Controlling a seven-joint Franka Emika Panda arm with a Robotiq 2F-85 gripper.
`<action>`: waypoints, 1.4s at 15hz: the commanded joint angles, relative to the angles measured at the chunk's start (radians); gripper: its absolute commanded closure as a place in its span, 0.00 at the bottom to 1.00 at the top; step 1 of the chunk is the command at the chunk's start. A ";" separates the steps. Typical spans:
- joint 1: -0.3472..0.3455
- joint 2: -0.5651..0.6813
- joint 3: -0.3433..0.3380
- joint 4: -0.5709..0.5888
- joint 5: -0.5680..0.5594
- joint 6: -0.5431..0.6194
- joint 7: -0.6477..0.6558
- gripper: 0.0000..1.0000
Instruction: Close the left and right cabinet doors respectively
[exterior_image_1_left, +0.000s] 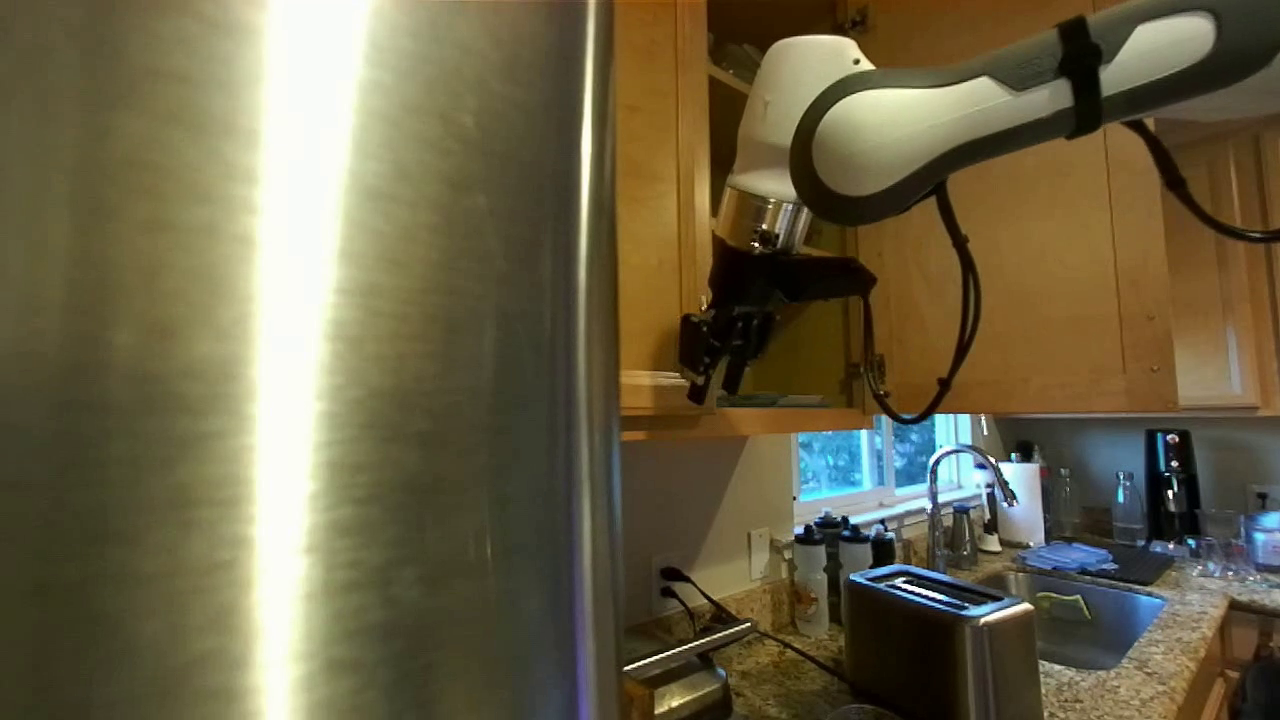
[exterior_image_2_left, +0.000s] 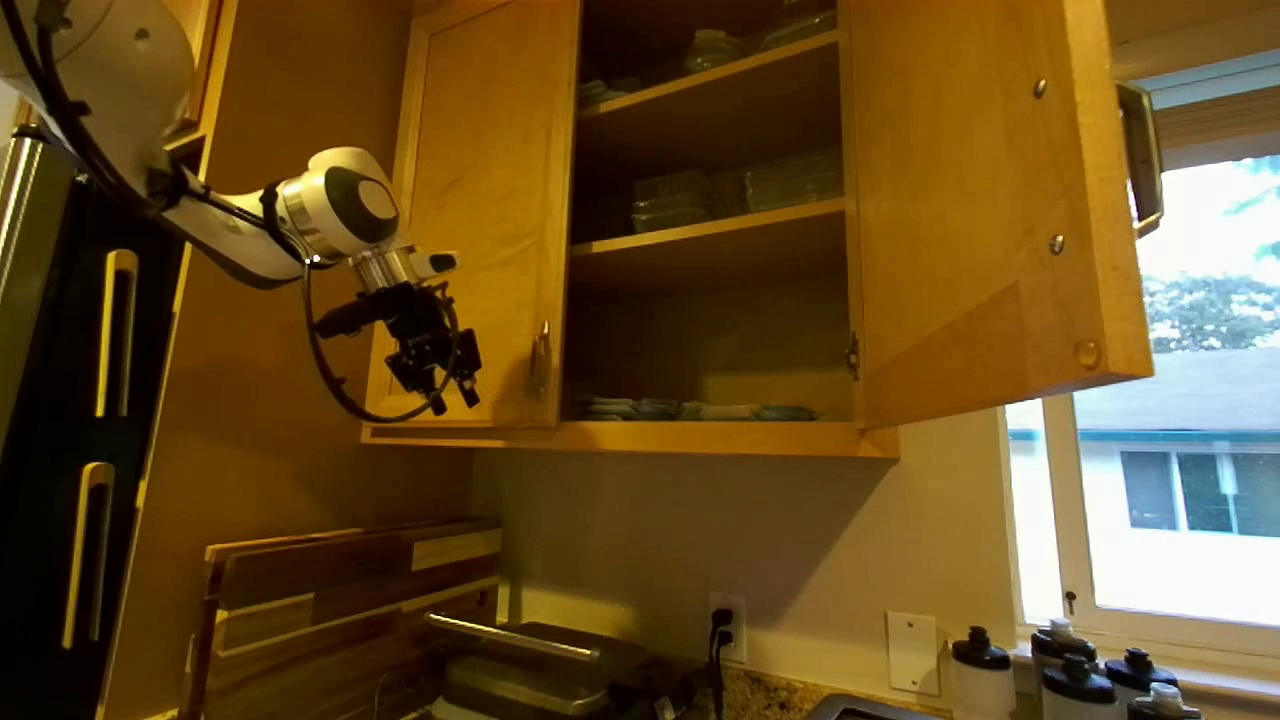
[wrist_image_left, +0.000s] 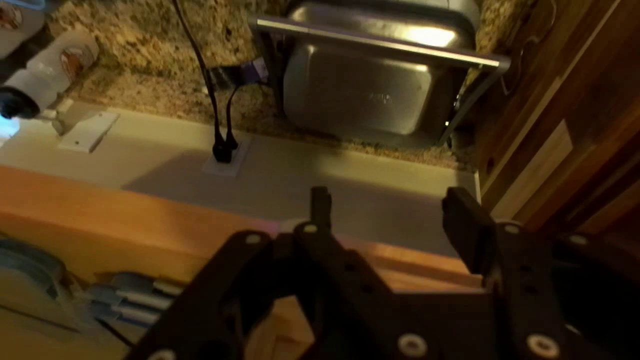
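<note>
Kitchen wall (exterior_image_2_left: 800, 540), below gripper (exterior_image_2_left: 455, 399). Left door (exterior_image_2_left: 490, 220), near gripper: looks closed; its half seems done. Right door (exterior_image_2_left: 970, 220), well apart from gripper: swung wide, yet to close. Gripper: jaws parted, nothing between. Appliance (wrist_image_left: 360, 90), below gripper.

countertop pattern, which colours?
Speckled in tan, brown and black; the countertop shows best in the wrist view.

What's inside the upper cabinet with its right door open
What look like dishes on two shelves, flat stacked items below. The left door hides whatever's behind it.
</note>
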 joint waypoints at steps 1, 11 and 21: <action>0.032 -0.107 0.007 -0.109 0.046 -0.154 0.042 0.08; 0.004 -0.311 -0.121 -0.328 0.250 -0.365 0.058 0.00; -0.060 -0.388 -0.141 -0.393 0.260 -0.367 0.043 0.00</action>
